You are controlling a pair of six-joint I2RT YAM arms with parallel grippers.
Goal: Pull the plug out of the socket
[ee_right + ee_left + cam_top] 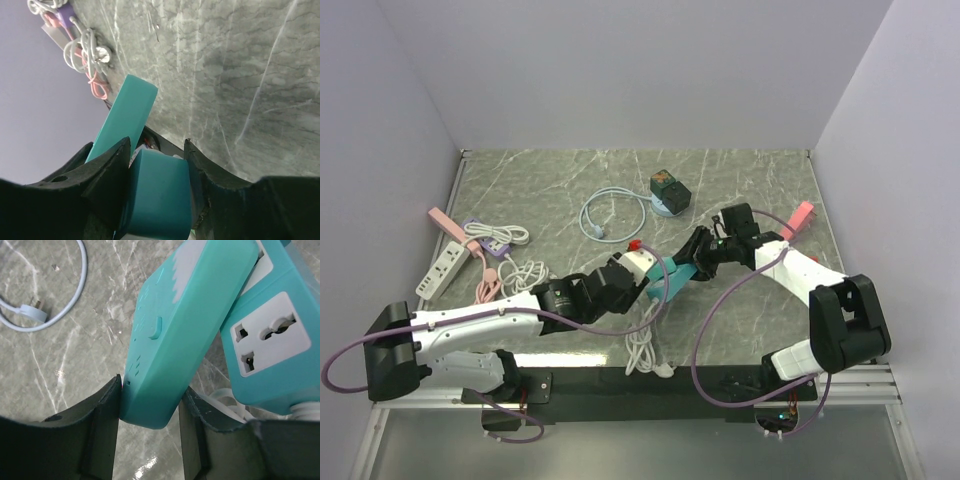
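A teal power strip (672,271) hangs above the table's middle between my two grippers. My left gripper (655,277) is shut on one end of a separate teal plug block; in the left wrist view the block (175,335) sits between the fingers (100,430), and my gripper (150,390) clamps its rounded end. The strip, with white socket faces, sits against the block's side. My right gripper (693,256) is shut on the end of the strip, as the right wrist view (156,147) shows, with the plug block behind it. The joint between block and strip is hidden.
A pale blue cable (610,215) and a green-black box on a white disc (668,190) lie at the back. A pink strip (800,218) lies far right. White (438,272), pink (445,222) and purple (485,240) strips with tangled cords lie left. A white cord (645,345) lies near the front.
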